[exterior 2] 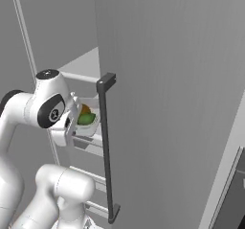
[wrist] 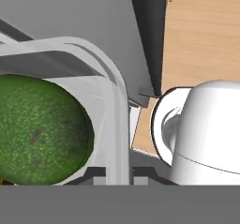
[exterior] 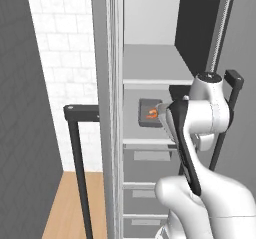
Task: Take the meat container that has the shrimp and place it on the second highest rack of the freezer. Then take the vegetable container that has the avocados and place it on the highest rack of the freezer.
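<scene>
The freezer (exterior: 107,83) stands open. The meat container (exterior: 150,114), a dark tray with the orange shrimp (exterior: 151,114) in it, rests on the second highest rack (exterior: 131,133). Above it, the highest rack (exterior: 150,63) is bare. My gripper (exterior 2: 76,122) is shut on the rim of the white vegetable container (exterior 2: 91,122), which holds the avocados (exterior 2: 86,119). I hold it at the freezer's opening, lower than the highest rack's (exterior 2: 86,62) front edge. In the hand view the green avocado (wrist: 42,129) fills the left, and the container's rim (wrist: 117,124) runs down to my gripper (wrist: 120,178).
The freezer door (exterior 2: 182,103) with its long dark handle (exterior 2: 106,146) stands open on the right, close to my hand. Another dark bar handle (exterior: 75,148) rises at the left, before a white tiled wall (exterior: 65,58). Lower shelves (exterior: 140,185) lie below.
</scene>
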You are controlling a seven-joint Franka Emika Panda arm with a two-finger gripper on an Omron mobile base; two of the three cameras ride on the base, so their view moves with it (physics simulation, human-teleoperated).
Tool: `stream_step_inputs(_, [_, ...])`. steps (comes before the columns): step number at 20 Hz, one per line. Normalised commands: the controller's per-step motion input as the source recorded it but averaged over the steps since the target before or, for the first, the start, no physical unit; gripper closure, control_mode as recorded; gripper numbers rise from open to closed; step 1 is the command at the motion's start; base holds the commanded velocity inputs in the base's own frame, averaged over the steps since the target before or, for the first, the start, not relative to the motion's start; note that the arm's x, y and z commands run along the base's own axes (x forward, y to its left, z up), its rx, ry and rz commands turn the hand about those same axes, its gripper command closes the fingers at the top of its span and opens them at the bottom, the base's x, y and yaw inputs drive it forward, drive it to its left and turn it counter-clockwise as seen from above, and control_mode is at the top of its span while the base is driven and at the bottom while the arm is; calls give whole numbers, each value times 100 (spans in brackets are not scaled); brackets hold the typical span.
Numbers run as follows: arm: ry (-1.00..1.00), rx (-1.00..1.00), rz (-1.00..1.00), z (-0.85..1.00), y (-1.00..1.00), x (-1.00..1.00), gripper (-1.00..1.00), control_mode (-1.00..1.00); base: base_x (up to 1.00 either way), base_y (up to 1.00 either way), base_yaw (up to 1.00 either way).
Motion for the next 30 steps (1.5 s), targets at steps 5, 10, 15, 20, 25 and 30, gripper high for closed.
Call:
stream_step_inputs(5, [-23, 0, -8, 59, 18, -12, 100, -100, 0, 0, 0])
stream_step_inputs(10, [-36, 0, -14, 69, 30, 10, 100, -100, 0, 0, 0])
stream_step_inputs(15, [-17, 0, -5, 51, 11, 37, 100, -100, 0, 0, 0])
stream_step_inputs(20, [-2, 1, 0, 16, 0, 90, 100, -100, 0, 0, 0])
stream_step_inputs(25, [3, 1, -5, 33, 0, 87, 100, -100, 0, 0, 0])
stream_step_inputs(30, [9, 0, -11, 30, -1, 82, 100, -100, 0, 0, 0])
